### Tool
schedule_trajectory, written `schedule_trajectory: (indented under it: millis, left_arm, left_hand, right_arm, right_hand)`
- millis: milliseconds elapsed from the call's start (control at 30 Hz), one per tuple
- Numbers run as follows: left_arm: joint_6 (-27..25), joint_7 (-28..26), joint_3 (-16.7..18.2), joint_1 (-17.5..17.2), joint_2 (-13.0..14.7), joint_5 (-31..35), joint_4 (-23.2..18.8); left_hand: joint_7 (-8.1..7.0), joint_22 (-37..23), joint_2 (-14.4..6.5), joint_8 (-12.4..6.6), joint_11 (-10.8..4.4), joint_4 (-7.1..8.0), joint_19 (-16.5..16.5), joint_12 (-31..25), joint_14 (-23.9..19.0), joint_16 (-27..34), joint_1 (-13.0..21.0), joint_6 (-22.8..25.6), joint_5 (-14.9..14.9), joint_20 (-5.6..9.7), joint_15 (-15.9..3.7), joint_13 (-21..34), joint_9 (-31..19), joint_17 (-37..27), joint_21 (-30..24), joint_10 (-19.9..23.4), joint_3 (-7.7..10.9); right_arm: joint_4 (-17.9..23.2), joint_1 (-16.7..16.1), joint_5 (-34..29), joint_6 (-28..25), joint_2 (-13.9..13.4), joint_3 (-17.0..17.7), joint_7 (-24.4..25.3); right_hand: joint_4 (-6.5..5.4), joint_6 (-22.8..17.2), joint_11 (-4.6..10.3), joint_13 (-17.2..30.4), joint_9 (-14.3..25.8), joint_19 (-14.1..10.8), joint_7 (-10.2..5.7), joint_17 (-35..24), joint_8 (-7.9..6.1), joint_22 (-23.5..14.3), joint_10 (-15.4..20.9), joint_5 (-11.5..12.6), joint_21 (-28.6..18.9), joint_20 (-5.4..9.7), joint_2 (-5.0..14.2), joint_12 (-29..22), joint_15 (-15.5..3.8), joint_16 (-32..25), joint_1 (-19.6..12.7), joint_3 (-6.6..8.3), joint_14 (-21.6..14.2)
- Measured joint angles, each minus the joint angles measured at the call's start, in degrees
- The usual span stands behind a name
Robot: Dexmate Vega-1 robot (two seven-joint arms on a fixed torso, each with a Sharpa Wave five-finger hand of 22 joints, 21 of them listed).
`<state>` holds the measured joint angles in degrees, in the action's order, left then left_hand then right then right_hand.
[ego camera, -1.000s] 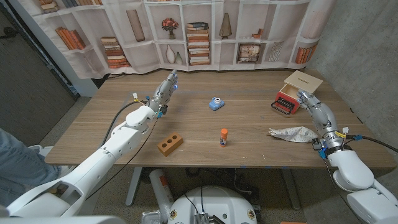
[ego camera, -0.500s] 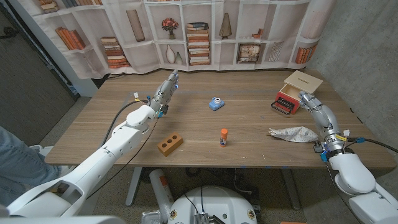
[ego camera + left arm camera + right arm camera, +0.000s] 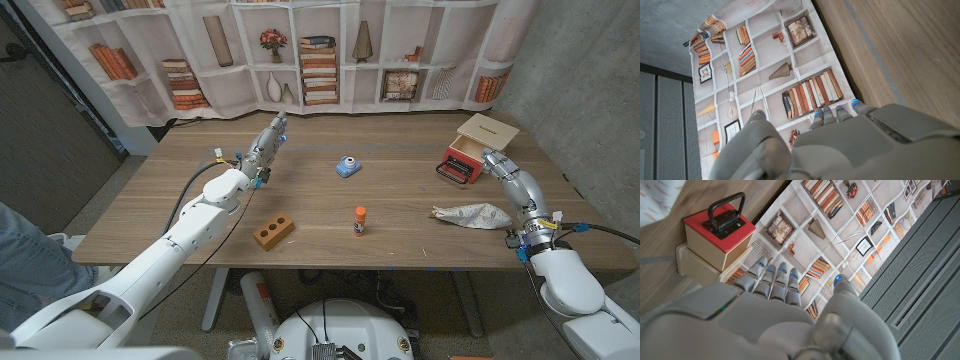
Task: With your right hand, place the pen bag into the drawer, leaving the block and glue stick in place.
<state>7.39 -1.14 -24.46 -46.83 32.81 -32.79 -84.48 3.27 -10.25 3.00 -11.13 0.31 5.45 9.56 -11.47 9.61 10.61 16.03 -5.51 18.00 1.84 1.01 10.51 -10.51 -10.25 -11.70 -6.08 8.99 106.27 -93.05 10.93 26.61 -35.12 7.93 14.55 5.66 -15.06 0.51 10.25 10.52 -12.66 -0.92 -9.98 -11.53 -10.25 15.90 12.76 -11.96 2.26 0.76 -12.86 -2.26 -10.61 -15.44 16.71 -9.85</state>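
The pen bag (image 3: 470, 213) lies on the table (image 3: 400, 200), near the right hand (image 3: 497, 162), not touching it. That hand holds nothing, fingers straight, beside the drawer (image 3: 461, 162). The bag looks soft, light and floppy. Pinching its middle should work best. The left hand (image 3: 270, 135) holds nothing too.

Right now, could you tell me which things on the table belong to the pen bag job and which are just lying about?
Belong to the job:
pen bag
drawer
right hand
block, to stay put
glue stick, to stay put

Just lying about:
blue object
left hand
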Motion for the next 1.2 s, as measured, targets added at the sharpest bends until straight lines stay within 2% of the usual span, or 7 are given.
schedule_trajectory:
  millis: [100,467,600,1200]
  left_arm:
    - [0.0,0.0,0.0,0.0,0.0,0.0,0.0]
    - [0.1,0.0,-0.2,0.0,-0.2,0.1,-0.1]
    - [0.1,-0.1,-0.2,0.0,-0.3,0.2,-0.1]
    - [0.1,-0.2,-0.8,-0.1,-0.7,0.6,0.0]
  left_hand:
    - [0.0,0.0,0.0,0.0,0.0,0.0,0.0,0.0,0.0,0.0,0.0,0.0,0.0,0.0,0.0,0.0,0.0,0.0,0.0,0.0,0.0]
    - [0.0,0.0,-0.2,0.0,0.0,0.0,0.0,0.0,0.0,0.0,0.2,0.0,0.0,0.0,0.0,0.0,0.0,0.0,0.0,0.0,0.0]
    - [0.0,0.0,-0.3,0.0,0.0,0.0,0.0,0.0,0.0,0.0,0.3,0.0,0.0,0.0,0.0,0.0,0.0,0.0,0.0,0.0,0.0]
    - [0.0,0.0,-0.3,0.0,0.0,0.06,0.0,0.0,0.0,0.0,0.3,0.0,0.0,0.0,0.0,0.0,0.0,0.0,0.0,0.0,-0.27]
  right_arm:
    - [-0.1,-0.3,-0.7,0.0,0.2,0.3,0.1]
    - [-0.1,-0.8,-2.8,0.1,0.4,0.8,0.6]
    - [0.7,-1.8,-4.4,-0.4,0.6,1.8,1.1]
    - [3.0,-3.7,-8.9,-3.7,0.9,3.6,2.0]
  right_hand:
    - [0.36,-0.2,0.2,0.0,0.0,-0.2,-0.21,0.0,0.0,0.0,0.2,0.0,0.0,0.21,0.0,0.0,0.0,0.0,0.0,-0.11,0.0]
    - [0.36,-0.4,0.59,0.3,0.0,-0.4,-0.41,0.0,0.0,0.0,0.6,0.5,0.0,0.0,-0.21,0.0,0.08,0.0,-0.2,-0.11,-0.3]
    - [0.84,-0.4,0.6,0.3,0.0,-0.4,-0.41,0.0,0.0,0.0,0.6,0.5,0.0,0.0,-0.24,0.0,-0.1,0.0,-0.2,-0.11,-0.5]
    - [1.01,-0.7,0.9,0.3,0.3,-0.6,-0.72,0.0,0.0,0.0,0.9,0.4,0.0,-0.21,-0.64,0.0,0.21,0.0,-0.6,0.06,-0.8]
